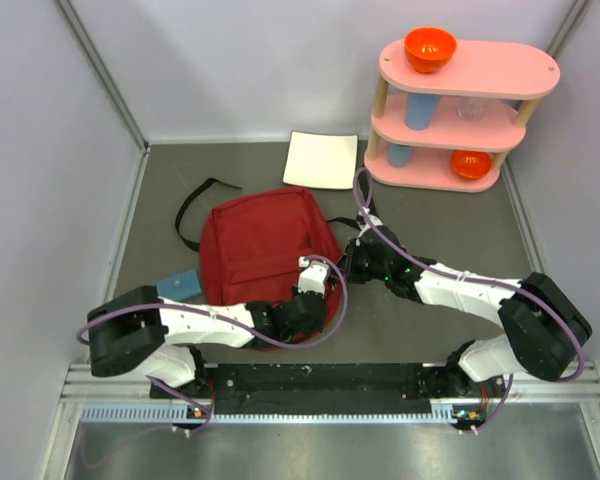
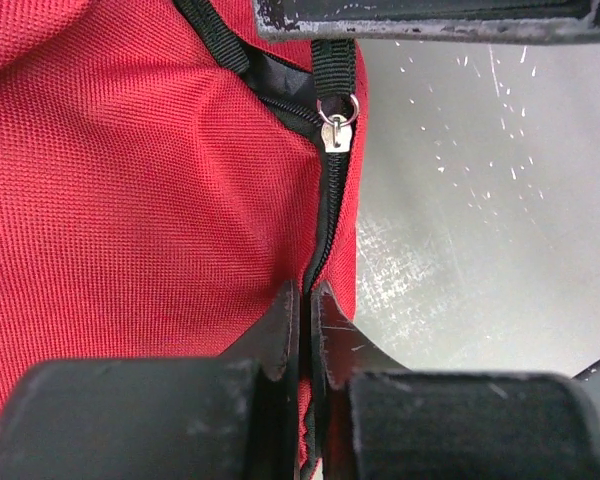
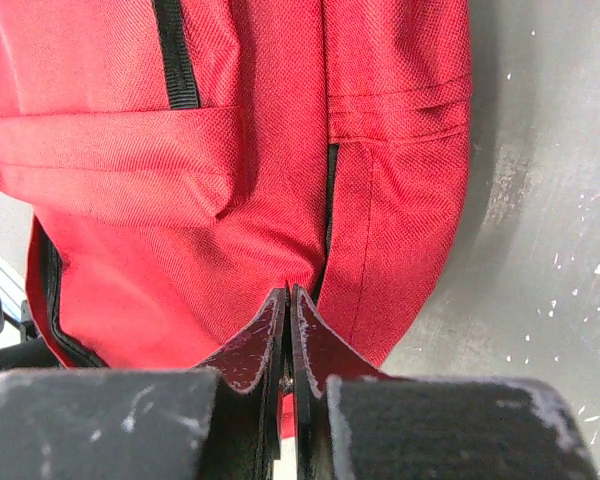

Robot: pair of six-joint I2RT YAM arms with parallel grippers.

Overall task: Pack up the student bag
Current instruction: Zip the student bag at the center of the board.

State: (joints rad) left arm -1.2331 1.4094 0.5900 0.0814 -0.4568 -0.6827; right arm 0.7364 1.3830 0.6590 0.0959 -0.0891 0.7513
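The student bag (image 1: 260, 245), dark red with black straps, lies flat in the middle of the table. Both grippers meet at its near right corner. In the left wrist view my left gripper (image 2: 307, 298) is shut on the bag's edge, and the black zipper track (image 2: 327, 215) runs down between its fingertips. The silver zipper pull (image 2: 336, 131) sits further along that track, apart from the jaws. My right gripper (image 3: 289, 297) is pinched shut on the red fabric beside a zipper slit (image 3: 331, 200). A small glint shows between its fingers.
A pink three-tier shelf (image 1: 467, 112) at the back right carries orange bowls (image 1: 430, 48), blue cups and a clear glass. A white notebook lies behind the bag. A blue flat object (image 1: 179, 285) rests at the bag's near left. Walls close in on both sides.
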